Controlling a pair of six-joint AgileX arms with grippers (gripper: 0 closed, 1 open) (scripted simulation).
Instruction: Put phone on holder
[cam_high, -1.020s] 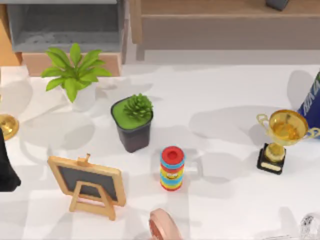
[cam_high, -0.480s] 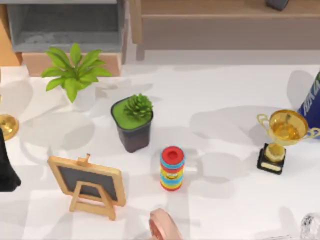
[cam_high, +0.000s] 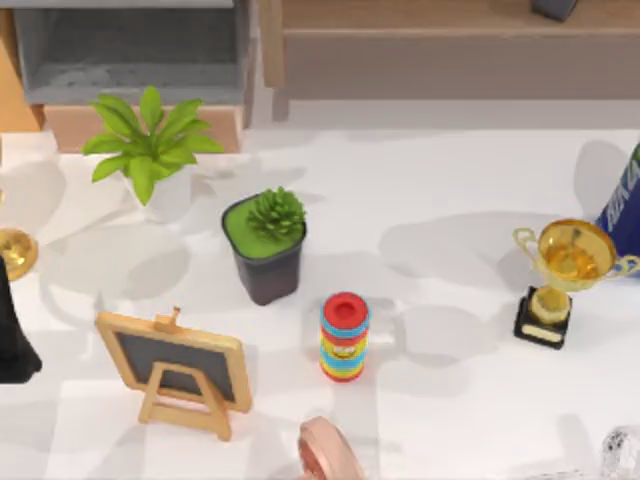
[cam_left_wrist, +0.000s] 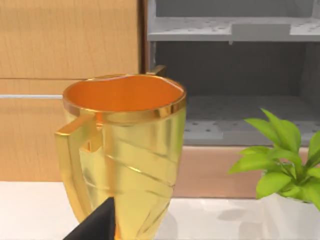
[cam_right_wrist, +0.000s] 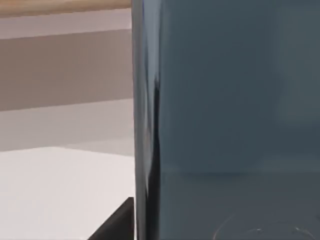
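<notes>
- The white table (cam_high: 450, 170) carries many ornaments, with a striped toy cylinder and a potted plant around its middle.
- A tall blue-grey box (cam_right_wrist: 230, 100) stands at the table's right edge. The right gripper (cam_right_wrist: 117, 222) is parked very near it; open or closed, I cannot tell.
- A small board on a wooden easel (cam_high: 180, 365) stands near the front edge, left of the middle.
- A gold cup (cam_left_wrist: 122, 150) stands at the left edge. The left gripper (cam_left_wrist: 97, 225) waits just beside it, out of the way; its state I cannot tell either.
- A pink curved piece (cam_high: 328, 452) lies at the front edge, cut off by the view. I judge it is the holder, and nothing rests on it.
- A small dark flat thing (cam_high: 553, 8) lies on the wooden shelf behind the far edge. It may be the phone, well apart from the pink piece.
</notes>
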